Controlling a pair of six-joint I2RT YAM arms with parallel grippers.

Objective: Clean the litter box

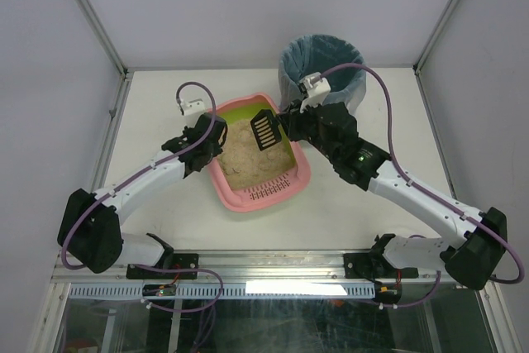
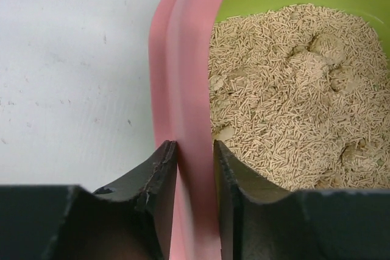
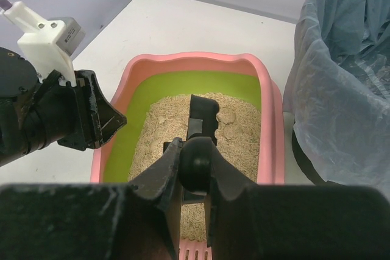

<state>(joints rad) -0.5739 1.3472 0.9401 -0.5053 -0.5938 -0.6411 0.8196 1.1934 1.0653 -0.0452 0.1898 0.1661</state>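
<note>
Our left gripper (image 2: 195,150) is clamped on the left rim of the litter box (image 1: 248,202), mid-table, steadying it. Our right gripper (image 3: 195,153) is closed on the scoop (image 1: 264,128), held over the litter (image 2: 274,108) (clumps (image 2: 317,53) show there). We should dip shallow under them, sift, then carry to the bin (image 1: 291,72) beyond.

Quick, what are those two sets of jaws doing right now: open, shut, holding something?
Left gripper: jaws shut on the pink rim of the litter box.
Right gripper: jaws shut on the handle of the black scoop.
</note>
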